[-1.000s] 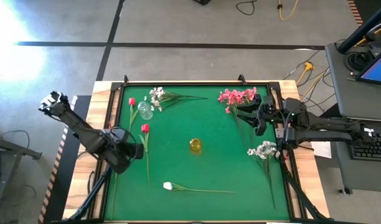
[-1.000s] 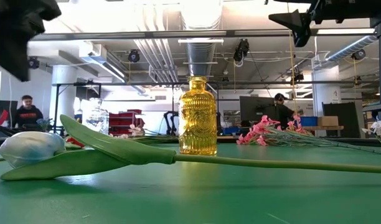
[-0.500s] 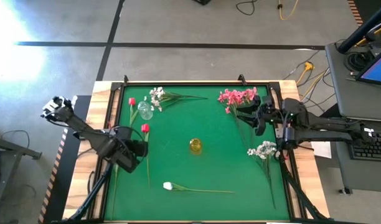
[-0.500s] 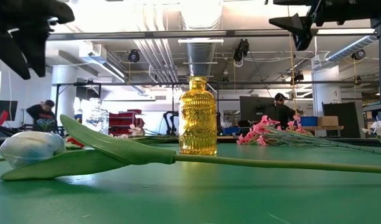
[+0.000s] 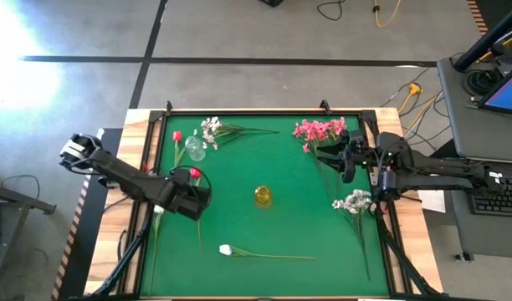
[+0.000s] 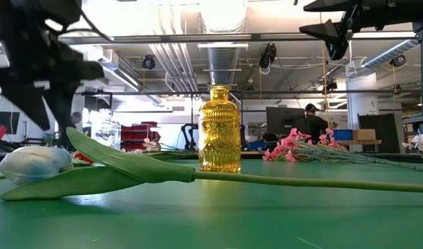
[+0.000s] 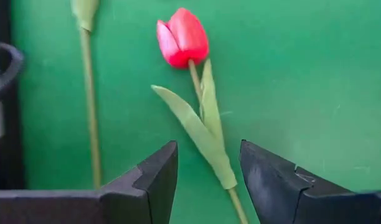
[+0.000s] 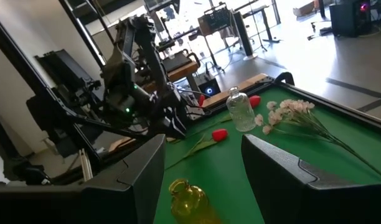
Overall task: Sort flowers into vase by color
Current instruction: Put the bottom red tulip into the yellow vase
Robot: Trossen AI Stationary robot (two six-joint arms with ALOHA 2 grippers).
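A red tulip [image 7: 183, 37] lies flat on the green mat, its stem and leaf [image 7: 206, 134] running between the fingers of my left gripper [image 7: 209, 180], which points down over it, open, with a gap on each side. From above, this gripper [image 5: 193, 194] is left of the yellow vase [image 5: 263, 196]. A second red tulip [image 5: 177, 136] lies by the clear vase [image 5: 195, 150]. My right gripper [image 5: 338, 155] hovers open and level, high over the stems of the pink spray [image 5: 319, 130]. A white tulip [image 5: 226, 249] lies near the front.
White blossom sprays lie at the far left [image 5: 211, 128] and by the right edge [image 5: 355, 201]. A second white tulip's stem [image 7: 88, 93] runs close beside my left fingers. The mat has a raised black frame [image 5: 147, 167]. People show in the room behind.
My left gripper has swung toward the table's right and come down over the red tulip's stem, tipping more steeply downward, and has opened from shut. The flowers have stayed where they were.
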